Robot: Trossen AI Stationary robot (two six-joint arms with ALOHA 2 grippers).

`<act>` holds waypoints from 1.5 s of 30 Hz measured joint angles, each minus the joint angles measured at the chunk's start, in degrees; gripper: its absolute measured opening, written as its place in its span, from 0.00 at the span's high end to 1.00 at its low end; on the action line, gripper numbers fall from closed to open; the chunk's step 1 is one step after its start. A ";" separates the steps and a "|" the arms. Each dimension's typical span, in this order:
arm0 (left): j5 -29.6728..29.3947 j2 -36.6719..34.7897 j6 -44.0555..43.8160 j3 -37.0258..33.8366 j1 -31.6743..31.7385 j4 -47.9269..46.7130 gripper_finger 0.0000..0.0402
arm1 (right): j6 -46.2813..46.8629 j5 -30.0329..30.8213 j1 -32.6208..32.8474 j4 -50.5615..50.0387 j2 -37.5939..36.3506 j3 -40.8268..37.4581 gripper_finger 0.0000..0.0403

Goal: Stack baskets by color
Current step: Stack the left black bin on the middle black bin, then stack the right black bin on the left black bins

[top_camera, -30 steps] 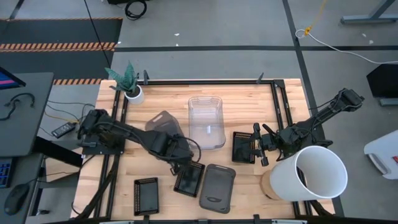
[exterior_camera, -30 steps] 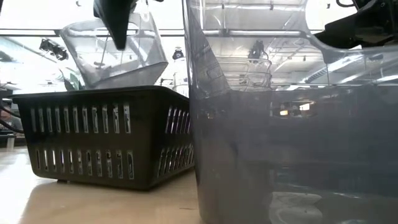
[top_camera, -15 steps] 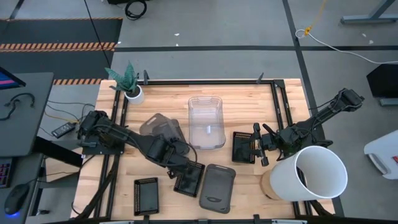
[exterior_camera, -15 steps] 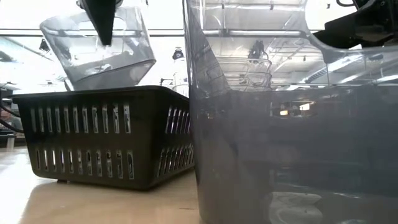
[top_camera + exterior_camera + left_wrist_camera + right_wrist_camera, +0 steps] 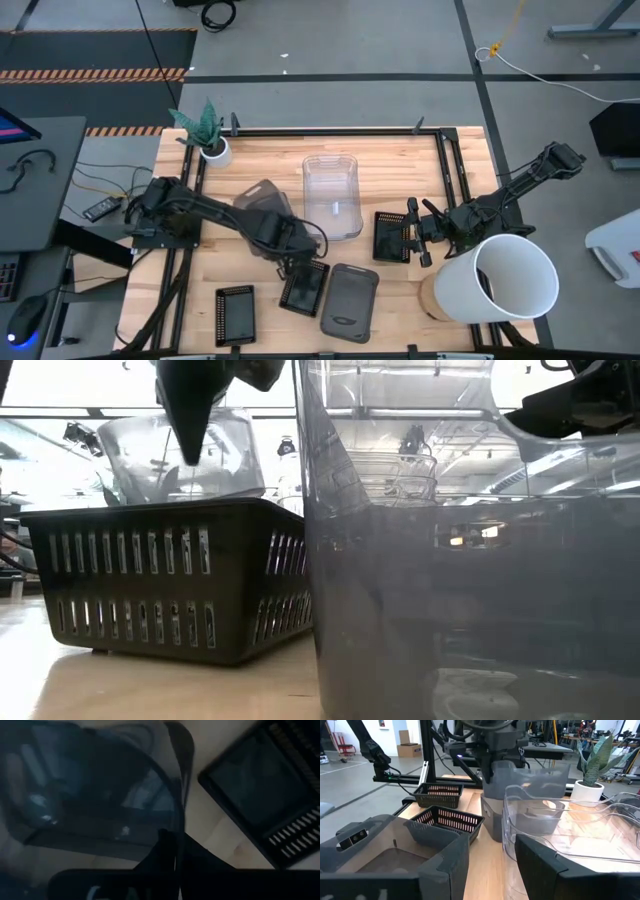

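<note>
Smoky grey plastic fills our left side of the table: the left gripper (image 5: 290,262) is clamped on the rim of a smoky basket (image 5: 262,200), which hangs tilted partly inside another smoky basket, just beside the clear basket (image 5: 331,195) that sits upright near the table's middle. In the low view we see that held basket (image 5: 180,455) lifted over the rim of a black mesh basket (image 5: 170,575), with the closed fingers (image 5: 188,410) pointing down in front of it.

On the near edge we count three more: a black mesh basket (image 5: 235,314) at the left, another black mesh basket (image 5: 304,289) right under the left gripper, and a third smoky basket (image 5: 350,302) lying beside it.

Our right gripper (image 5: 418,243) waits with its fingers spread, holding nothing, just beside a further black mesh basket (image 5: 390,236). A large white bucket (image 5: 505,278) stands under that arm, and a small plant pot (image 5: 215,150) sits at the far left corner.
</note>
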 joint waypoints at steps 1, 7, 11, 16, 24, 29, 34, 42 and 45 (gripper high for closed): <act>0.79 0.22 0.00 0.00 -0.02 -0.08 0.99 | 0.00 0.00 0.00 -0.11 0.00 -0.02 0.59; 3.79 0.49 0.77 0.00 0.62 0.84 0.99 | 0.09 -0.04 0.00 0.02 0.00 -0.02 0.59; 7.33 0.49 1.05 0.00 2.19 1.19 0.99 | 0.09 -0.06 0.00 0.31 0.00 -0.01 0.59; 10.04 0.49 0.83 0.00 3.52 0.53 0.99 | 0.09 -0.05 0.00 0.31 0.00 -0.01 0.59; 11.99 0.49 1.73 0.00 5.82 0.14 0.96 | 0.13 -1.34 0.07 0.26 0.00 0.00 0.59; 12.20 0.49 1.75 0.00 6.08 -0.43 0.80 | 0.04 -1.38 0.07 0.24 0.00 0.00 0.59; 12.12 0.49 1.71 0.00 6.03 -1.25 0.64 | 0.00 -1.38 0.07 0.24 0.00 -0.02 0.59; 11.34 0.49 0.81 0.00 3.30 4.32 0.60 | -1.30 -1.33 -0.02 -0.05 0.00 -0.02 0.59; 8.84 0.22 0.51 0.00 0.22 6.59 0.62 | -2.67 -0.77 -0.82 1.03 -0.03 0.00 0.59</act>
